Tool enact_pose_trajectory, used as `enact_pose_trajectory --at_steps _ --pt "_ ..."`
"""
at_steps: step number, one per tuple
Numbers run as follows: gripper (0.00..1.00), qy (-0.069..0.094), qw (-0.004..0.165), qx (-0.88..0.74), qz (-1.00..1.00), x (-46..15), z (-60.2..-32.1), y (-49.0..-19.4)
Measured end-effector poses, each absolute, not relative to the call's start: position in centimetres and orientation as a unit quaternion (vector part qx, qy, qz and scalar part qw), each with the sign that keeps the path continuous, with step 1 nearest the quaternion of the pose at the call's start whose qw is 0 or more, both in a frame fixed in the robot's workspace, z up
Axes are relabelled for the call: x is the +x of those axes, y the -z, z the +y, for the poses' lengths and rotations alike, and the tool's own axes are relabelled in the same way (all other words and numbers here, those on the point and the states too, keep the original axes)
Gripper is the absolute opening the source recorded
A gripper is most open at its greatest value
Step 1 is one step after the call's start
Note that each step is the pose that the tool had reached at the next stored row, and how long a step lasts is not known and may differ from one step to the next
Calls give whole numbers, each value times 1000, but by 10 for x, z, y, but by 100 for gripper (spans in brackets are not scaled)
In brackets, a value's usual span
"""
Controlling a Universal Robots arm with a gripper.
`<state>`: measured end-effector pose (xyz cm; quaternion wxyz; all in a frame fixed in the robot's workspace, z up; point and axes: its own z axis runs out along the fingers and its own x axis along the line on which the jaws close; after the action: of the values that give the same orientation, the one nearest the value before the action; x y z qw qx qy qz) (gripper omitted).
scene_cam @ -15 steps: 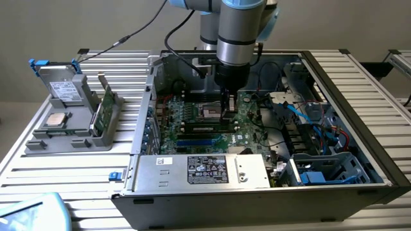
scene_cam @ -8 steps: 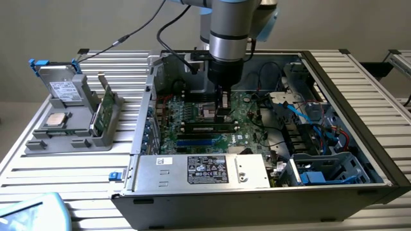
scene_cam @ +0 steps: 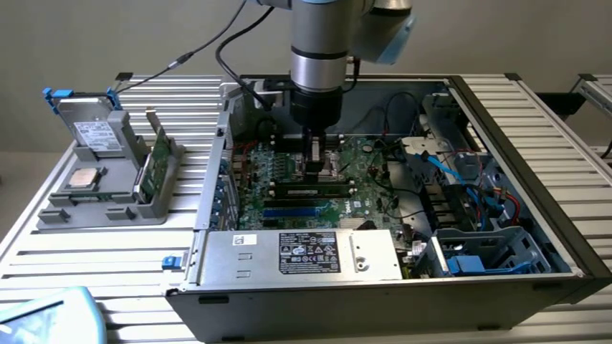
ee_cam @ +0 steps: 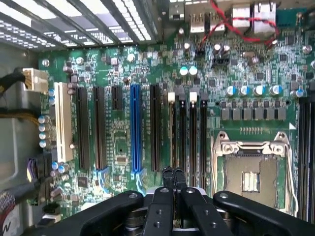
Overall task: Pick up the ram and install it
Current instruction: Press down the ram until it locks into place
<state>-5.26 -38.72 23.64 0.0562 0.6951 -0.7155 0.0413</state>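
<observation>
Exterior view, slim dark ram [scene_cam: 308, 191] seated flat in motherboard [scene_cam: 287, 188] slot

Arm vertical, wrist pointing straight down; claw [scene_cam: 317, 170] lowered, fingers [ee_cam: 168, 183] pressed together, shut.

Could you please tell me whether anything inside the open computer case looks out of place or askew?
Nothing stands out. The ram lies level in its slot on the motherboard below the shut pincer, and the empty processor socket looks undamaged.

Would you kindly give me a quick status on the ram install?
Pincer shut, down over the motherboard. Ram lying in its slot beneath the pincer. Nothing in the way.
</observation>
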Motion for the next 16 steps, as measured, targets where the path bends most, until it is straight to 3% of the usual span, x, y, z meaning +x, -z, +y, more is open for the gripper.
enact_pose_trajectory --at_steps 16 --pt "11 -41 56 695 -716 -54 -387 -224"
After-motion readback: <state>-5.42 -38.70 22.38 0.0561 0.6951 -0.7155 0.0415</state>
